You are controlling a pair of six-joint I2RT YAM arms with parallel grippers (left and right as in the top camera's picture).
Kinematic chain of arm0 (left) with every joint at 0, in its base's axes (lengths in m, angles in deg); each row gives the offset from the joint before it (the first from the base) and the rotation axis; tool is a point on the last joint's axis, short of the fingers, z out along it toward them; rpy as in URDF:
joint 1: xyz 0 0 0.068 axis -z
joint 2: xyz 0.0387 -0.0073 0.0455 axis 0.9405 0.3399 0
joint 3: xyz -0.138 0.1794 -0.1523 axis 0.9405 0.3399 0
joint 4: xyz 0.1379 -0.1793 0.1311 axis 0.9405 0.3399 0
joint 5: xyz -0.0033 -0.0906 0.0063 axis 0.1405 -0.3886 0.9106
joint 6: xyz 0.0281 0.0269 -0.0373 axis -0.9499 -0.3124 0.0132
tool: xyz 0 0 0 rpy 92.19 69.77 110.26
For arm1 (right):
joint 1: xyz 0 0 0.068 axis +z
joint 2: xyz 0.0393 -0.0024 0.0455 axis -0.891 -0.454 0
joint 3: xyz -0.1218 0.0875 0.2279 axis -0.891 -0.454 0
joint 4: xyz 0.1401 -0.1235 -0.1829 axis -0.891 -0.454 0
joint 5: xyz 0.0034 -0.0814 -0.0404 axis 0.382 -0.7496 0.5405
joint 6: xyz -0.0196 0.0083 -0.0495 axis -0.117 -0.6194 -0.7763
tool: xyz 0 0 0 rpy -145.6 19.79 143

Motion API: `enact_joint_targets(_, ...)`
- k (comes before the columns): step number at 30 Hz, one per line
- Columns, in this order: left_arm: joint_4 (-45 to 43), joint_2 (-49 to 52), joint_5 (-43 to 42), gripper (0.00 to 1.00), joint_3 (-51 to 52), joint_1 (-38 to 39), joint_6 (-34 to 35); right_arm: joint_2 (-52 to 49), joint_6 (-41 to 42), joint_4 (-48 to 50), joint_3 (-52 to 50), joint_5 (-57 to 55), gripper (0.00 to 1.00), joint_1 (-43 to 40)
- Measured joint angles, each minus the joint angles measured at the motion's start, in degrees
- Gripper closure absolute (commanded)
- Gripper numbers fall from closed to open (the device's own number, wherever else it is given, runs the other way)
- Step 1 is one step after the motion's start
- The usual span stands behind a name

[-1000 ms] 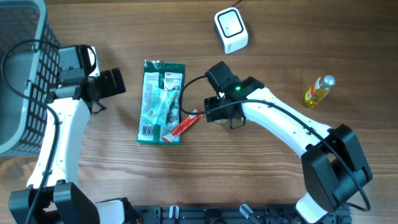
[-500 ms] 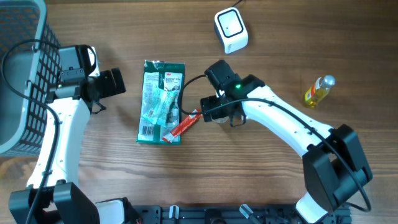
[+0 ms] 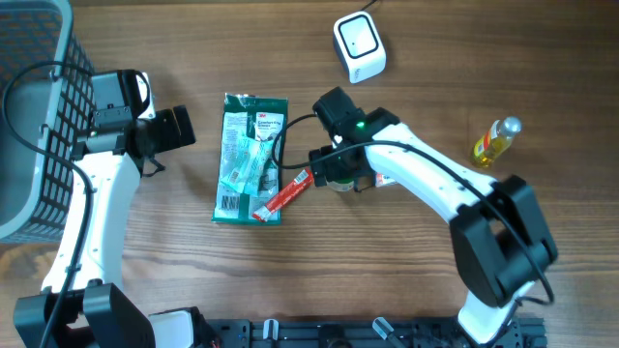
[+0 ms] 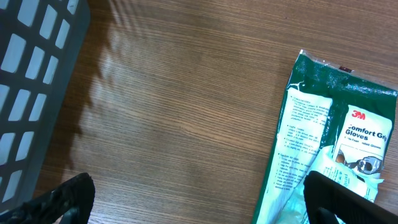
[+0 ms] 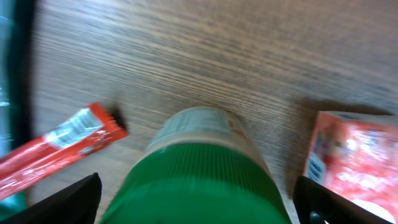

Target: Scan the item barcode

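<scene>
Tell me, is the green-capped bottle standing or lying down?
Standing: the right wrist view looks down on the green-capped bottle, cap uppermost.

A shop checkout counter, laid out on a wooden table (image 3: 406, 271), is suggested. A white barcode scanner (image 3: 359, 46) is set at the far edge and a grey lattice basket (image 3: 29, 116) at the left. Packaged retail goods are spread between them: a pack of gloves (image 3: 251, 159), a red sachet (image 3: 285, 194), a green-capped bottle (image 5: 199, 168), a red box (image 5: 348, 155) and a small yellow bottle (image 3: 496, 141).
</scene>
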Motion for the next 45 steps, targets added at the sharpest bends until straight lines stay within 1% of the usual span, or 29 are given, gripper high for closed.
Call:
enact_joint_targets(5,0.0,0.0,0.0,0.0,0.0,0.0,0.0,-2.86,-0.07,-0.11,0.0,-0.02,0.14,0.0)
enact_joint_targets(11,0.0,0.0,0.0,0.0,0.0,0.0,0.02,-2.99,-0.07,0.33,0.0,-0.04,0.15,0.0)
enact_joint_targets(12,0.0,0.0,0.0,0.0,0.0,0.0,0.0,-2.99,-0.07,0.35,0.0,-0.04,0.19,0.0)
enact_joint_targets(14,0.0,0.0,0.0,0.0,0.0,0.0,0.0,-2.99,-0.11,0.39,0.0,-0.13,0.24,0.0)
enact_joint_targets(17,0.0,0.0,0.0,0.0,0.0,0.0,0.0,-2.99,0.15,1.22,0.0,-0.24,0.26,0.0)
enact_joint_targets(25,0.0,0.0,0.0,0.0,0.0,0.0,0.0,-2.99,1.75,1.44,0.0,-0.24,0.27,-0.2)
enact_joint_targets(31,0.0,0.0,0.0,0.0,0.0,0.0,0.0,-2.99,3.63,0.33,0.0,-0.26,0.23,-1.18)
enact_joint_targets(37,0.0,0.0,0.0,0.0,0.0,0.0,0.02,-2.99,4.26,-0.15,0.0,-0.46,0.23,-1.38)
enact_joint_targets(45,0.0,0.0,0.02,0.0,0.0,0.0,0.0,-2.99,7.98,-1.66,0.0,-2.38,0.23,-1.38)
